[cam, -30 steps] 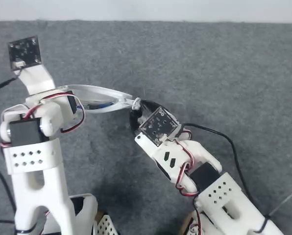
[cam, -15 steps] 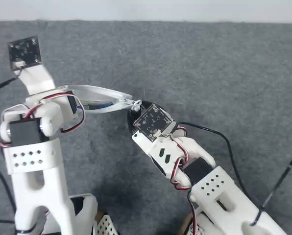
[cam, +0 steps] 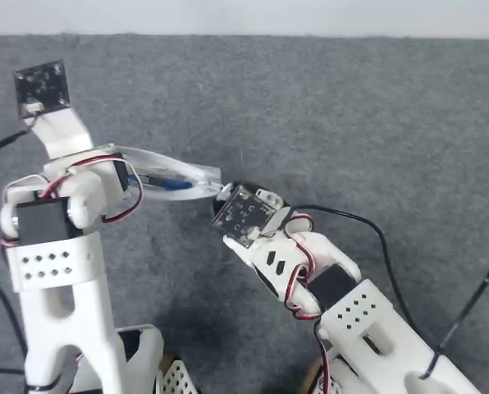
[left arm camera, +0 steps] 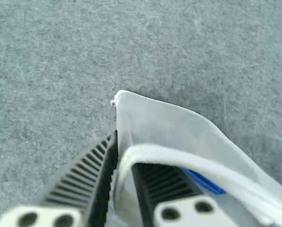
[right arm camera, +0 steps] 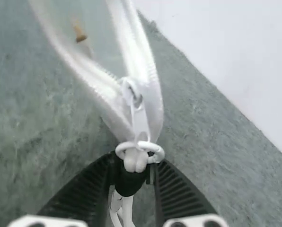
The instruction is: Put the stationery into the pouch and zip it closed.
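Observation:
The translucent white pouch (cam: 175, 176) hangs above the grey mat between the two arms. A blue pen (cam: 175, 185) lies inside it, and that blue pen (left arm camera: 202, 180) also shows through the pouch wall (left arm camera: 179, 137). My left gripper (left arm camera: 124, 151) is shut on the pouch's edge near one end, beside the left arm's wrist (cam: 105, 185). My right gripper (right arm camera: 134, 168) is shut on the zipper pull (right arm camera: 136, 161) at the other end, below the slider (right arm camera: 131, 90). From above, the right gripper (cam: 222, 195) sits at the pouch's right tip.
Grey carpet-like mat (cam: 351, 123) covers the table, and a pale wall (cam: 244, 16) runs along its far edge. Black cables (cam: 384, 246) trail beside the right arm. The arm bases stand at the near edge.
My right gripper has moved down slightly with the zipper pull. The pouch's right end dropped and its mouth has narrowed. The left arm has not moved.

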Robot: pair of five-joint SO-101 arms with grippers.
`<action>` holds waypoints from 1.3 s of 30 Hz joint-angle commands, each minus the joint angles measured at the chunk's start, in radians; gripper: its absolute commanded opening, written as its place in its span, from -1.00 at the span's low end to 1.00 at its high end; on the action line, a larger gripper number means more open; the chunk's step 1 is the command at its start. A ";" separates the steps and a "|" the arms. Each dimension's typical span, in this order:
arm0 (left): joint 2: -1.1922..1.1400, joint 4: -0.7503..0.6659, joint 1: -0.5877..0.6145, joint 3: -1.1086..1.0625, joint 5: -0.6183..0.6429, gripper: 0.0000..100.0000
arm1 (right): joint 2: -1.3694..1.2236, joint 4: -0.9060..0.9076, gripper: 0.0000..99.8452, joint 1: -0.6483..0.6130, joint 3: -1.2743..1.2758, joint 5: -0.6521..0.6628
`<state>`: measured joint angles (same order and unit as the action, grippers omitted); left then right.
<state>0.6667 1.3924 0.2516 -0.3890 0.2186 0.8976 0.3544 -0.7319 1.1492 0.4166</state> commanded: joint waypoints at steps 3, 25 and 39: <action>0.003 -0.032 0.006 0.004 -0.008 -0.92 | 0.108 0.177 -0.99 -0.051 -0.037 0.091; 0.006 -0.190 -0.216 -0.005 -0.060 -0.58 | 0.254 0.381 -0.99 -0.220 -0.015 0.187; 0.006 -0.288 -0.552 -0.004 -0.267 -0.58 | 0.260 0.407 -0.99 -0.219 -0.015 0.187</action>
<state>0.6651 1.1316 -0.2654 -0.4181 -0.0207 1.1278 0.7580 -0.9467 1.1508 0.5915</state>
